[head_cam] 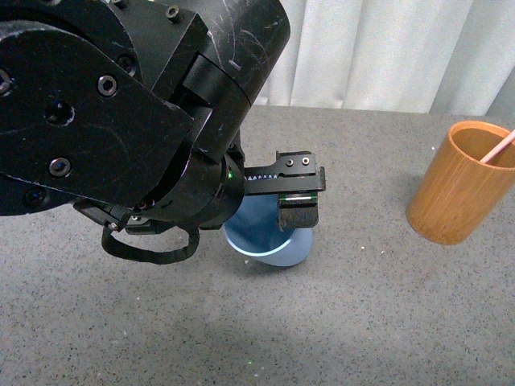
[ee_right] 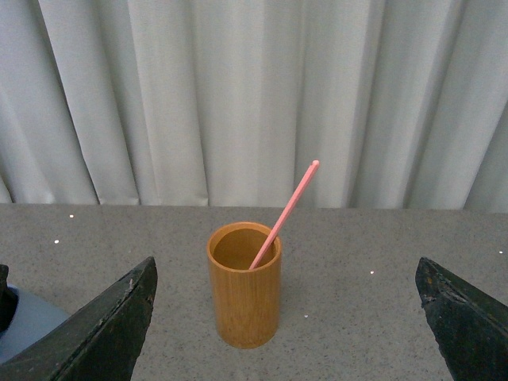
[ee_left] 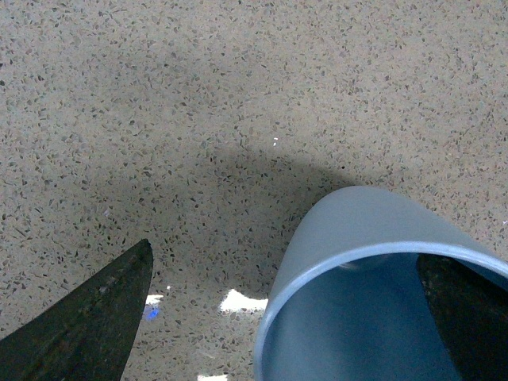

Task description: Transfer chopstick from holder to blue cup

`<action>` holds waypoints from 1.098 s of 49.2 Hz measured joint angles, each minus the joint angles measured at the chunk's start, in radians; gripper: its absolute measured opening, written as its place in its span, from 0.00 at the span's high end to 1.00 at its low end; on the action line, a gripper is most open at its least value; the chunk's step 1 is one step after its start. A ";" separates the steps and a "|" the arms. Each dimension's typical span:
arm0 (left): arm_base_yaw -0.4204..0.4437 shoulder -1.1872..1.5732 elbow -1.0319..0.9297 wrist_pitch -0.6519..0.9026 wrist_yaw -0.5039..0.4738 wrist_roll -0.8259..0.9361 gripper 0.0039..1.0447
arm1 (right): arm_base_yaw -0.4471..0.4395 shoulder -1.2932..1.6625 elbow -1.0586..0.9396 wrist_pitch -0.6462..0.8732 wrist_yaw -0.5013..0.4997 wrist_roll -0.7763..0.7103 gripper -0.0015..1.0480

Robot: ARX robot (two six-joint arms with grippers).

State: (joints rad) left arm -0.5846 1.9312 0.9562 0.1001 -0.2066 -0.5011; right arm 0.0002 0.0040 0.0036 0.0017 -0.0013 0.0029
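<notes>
The blue cup (head_cam: 269, 241) stands on the grey table under my left gripper (head_cam: 282, 219). In the left wrist view the cup's (ee_left: 365, 230) mouth faces the camera. My left gripper (ee_left: 294, 333) is open, with one finger (ee_left: 87, 325) outside the cup and the other over its mouth. The bamboo holder (head_cam: 460, 183) stands at the right with one pink chopstick (head_cam: 500, 149) leaning in it. In the right wrist view my right gripper (ee_right: 282, 333) is open and empty, some way short of the holder (ee_right: 244, 290) and the chopstick (ee_right: 286, 213).
The grey speckled table (head_cam: 362, 322) ends at a white curtain (head_cam: 378, 48) behind. My left arm's black body (head_cam: 105, 104) fills the upper left of the front view and hides part of the cup. The cup's edge (ee_right: 28, 325) shows in the right wrist view.
</notes>
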 joint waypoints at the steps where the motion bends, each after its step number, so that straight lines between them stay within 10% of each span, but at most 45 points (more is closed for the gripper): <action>1: 0.000 0.000 0.001 -0.001 0.000 0.000 0.06 | 0.000 0.000 0.000 0.000 0.000 0.000 0.09; 54: -0.018 -0.027 0.041 -0.037 -0.003 0.000 0.06 | 0.000 0.000 0.000 0.000 0.000 0.000 0.09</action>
State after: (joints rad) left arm -0.6025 1.9045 0.9970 0.0635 -0.2100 -0.5011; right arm 0.0002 0.0040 0.0036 0.0017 -0.0013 0.0029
